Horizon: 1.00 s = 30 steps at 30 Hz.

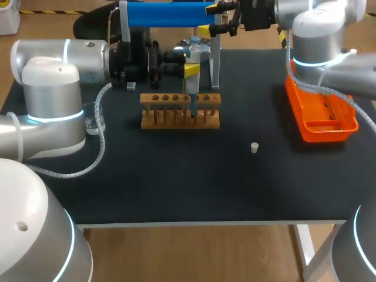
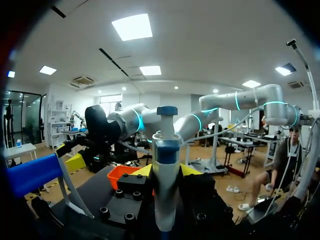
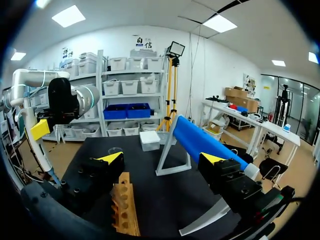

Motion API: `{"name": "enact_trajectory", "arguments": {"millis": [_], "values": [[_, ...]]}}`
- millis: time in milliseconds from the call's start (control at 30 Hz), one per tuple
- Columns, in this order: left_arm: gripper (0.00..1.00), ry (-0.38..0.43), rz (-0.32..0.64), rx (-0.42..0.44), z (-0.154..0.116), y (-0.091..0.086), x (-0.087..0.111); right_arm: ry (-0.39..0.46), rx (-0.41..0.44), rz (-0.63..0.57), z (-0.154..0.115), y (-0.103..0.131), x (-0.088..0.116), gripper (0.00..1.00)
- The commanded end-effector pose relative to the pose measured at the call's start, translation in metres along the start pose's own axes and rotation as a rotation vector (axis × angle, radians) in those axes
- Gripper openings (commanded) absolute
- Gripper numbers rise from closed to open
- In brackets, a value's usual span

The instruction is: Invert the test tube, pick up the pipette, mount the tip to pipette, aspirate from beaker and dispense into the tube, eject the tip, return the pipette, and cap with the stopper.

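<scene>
The left gripper [image 1: 191, 70] clamps the one pipette [image 1: 194, 54] upright, tip down in the one rack [image 1: 179, 117] near the desk's far edge, likely to dispense; the tube is hidden. The right gripper [image 1: 208, 19] hangs wide and empty at that edge. One stopper [image 1: 254, 147] lies loose for capping; one beaker [image 1: 94, 120] stands by the left edge.

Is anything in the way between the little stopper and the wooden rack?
Nothing lies on the black table between the small cream stopper and the wooden test-tube rack. But the blue-and-white pipette, held by the left pincer, stands over the rack, tip down in it.
</scene>
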State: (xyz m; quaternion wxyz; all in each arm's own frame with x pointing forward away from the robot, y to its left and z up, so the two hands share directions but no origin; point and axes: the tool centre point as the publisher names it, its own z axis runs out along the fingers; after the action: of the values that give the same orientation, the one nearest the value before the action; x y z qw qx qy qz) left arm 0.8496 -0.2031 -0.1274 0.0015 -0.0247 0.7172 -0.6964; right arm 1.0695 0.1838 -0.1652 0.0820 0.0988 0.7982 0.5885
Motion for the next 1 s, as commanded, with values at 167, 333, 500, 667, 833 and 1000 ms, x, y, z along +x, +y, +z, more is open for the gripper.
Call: {"name": "enact_trajectory", "arguments": {"millis": [167, 333, 500, 667, 833, 1000], "values": [[0.0, -0.001, -0.001, -0.002, 0.0001, -0.001, 0.0, 0.0, 0.01, -0.022, 0.012, -0.0026, 0.0023, 1.0], [0.0, -0.001, -0.001, -0.002, 0.0001, -0.001, 0.0, 0.0, 0.01, -0.022, 0.012, -0.0026, 0.0023, 1.0], [0.0, -0.001, -0.001, -0.002, 0.0001, -0.001, 0.0, 0.0, 0.01, -0.022, 0.012, -0.0026, 0.0023, 1.0], [0.0, -0.001, -0.001, -0.002, 0.0001, -0.001, 0.0, 0.0, 0.01, -0.022, 0.012, -0.0026, 0.0023, 1.0], [0.0, -0.001, -0.001, -0.002, 0.0001, -0.001, 0.0, 0.0, 0.01, -0.022, 0.012, -0.0026, 0.0023, 1.0], [0.0, -0.001, -0.001, -0.002, 0.0001, -0.001, 0.0, 0.0, 0.01, -0.022, 0.012, -0.0026, 0.0023, 1.0]]}}
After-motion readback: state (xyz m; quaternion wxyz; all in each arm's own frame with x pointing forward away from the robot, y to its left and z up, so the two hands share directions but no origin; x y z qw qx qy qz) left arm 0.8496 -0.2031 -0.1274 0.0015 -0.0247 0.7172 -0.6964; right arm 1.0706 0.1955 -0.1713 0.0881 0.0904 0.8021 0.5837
